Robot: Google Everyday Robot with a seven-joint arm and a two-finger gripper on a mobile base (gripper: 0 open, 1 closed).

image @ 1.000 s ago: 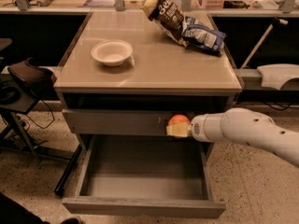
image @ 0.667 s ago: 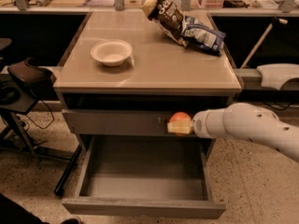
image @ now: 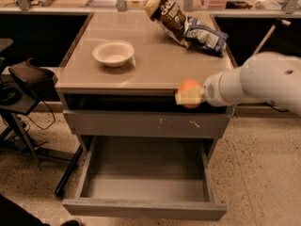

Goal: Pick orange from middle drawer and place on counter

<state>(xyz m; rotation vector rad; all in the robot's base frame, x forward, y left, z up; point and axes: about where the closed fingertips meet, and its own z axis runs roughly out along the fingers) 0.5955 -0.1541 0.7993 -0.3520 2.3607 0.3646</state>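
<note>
The orange (image: 190,87) is held in my gripper (image: 188,96), whose pale fingers (image: 186,98) are closed around it. The white arm reaches in from the right. The orange hangs at the front edge of the beige counter (image: 155,60), right of centre, level with the counter top. Below, the wide grey middle drawer (image: 143,177) is pulled open and its grey floor is bare. The drawer front with pale scratch marks (image: 146,124) above it is shut.
A white bowl (image: 113,53) sits on the counter's left half. Two snack bags, a brown one (image: 167,14) and a blue-white one (image: 204,36), lie at the back right. A black chair (image: 23,86) stands to the left. A cluttered bench runs behind.
The gripper has lifted the orange from in front of the scratched drawer front up to the counter's front edge.
</note>
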